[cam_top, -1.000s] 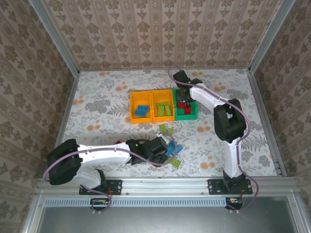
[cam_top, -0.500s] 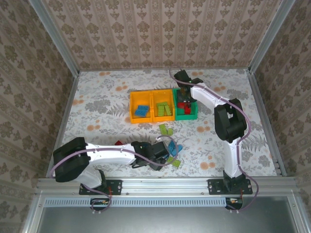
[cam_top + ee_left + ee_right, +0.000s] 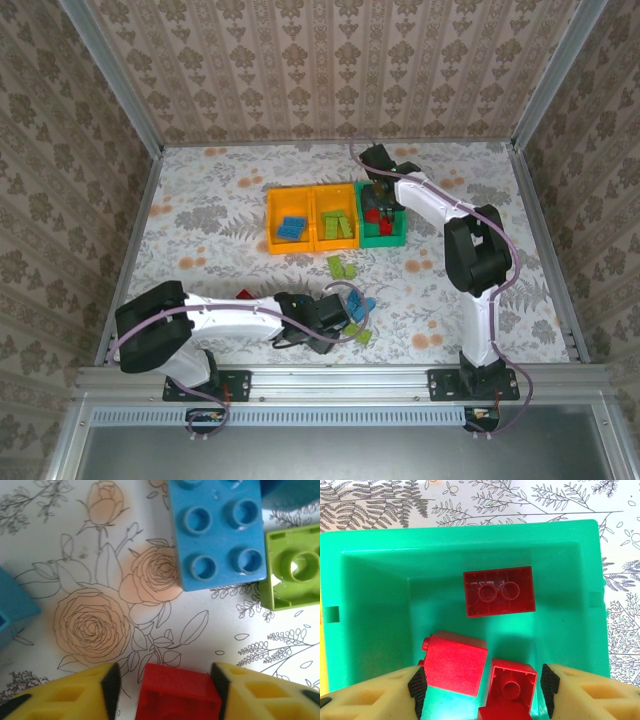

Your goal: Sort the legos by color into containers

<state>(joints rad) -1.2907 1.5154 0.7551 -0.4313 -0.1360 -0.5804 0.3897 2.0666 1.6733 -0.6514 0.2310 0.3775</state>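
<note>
From the left wrist camera I saw my left hand (image 3: 165, 680) set low over the flowered tabletop (image 3: 100, 580), its yellow fingers (image 3: 65, 695) parted on either side of a loose red brick (image 3: 179, 692). One pad looked to be against the brick, while a sliver of tabletop showed between the brick and the other pad, so the hand was open around it and did not have it clamped. Just beyond lay a blue brick (image 3: 216, 532), studs up, with a lime brick (image 3: 292, 567) touching its side, hollow underside up. A second blue piece (image 3: 12, 607) sat at the edge of that view.

In the overhead view the three bins stood in a row touching each other, well apart from the left hand. Of the two orange-yellow ones, the left bin (image 3: 272, 222) held blue legos and the middle bin (image 3: 318, 218) held lime ones. The green bin (image 3: 400, 236) stood at the right end.

My right hand (image 3: 482, 685) hung directly above the green bin, fingers spread wide and holding nothing. Inside I could see red legos (image 3: 500, 591) only, one turned upside down near the far wall and the others close together below the hand.
</note>
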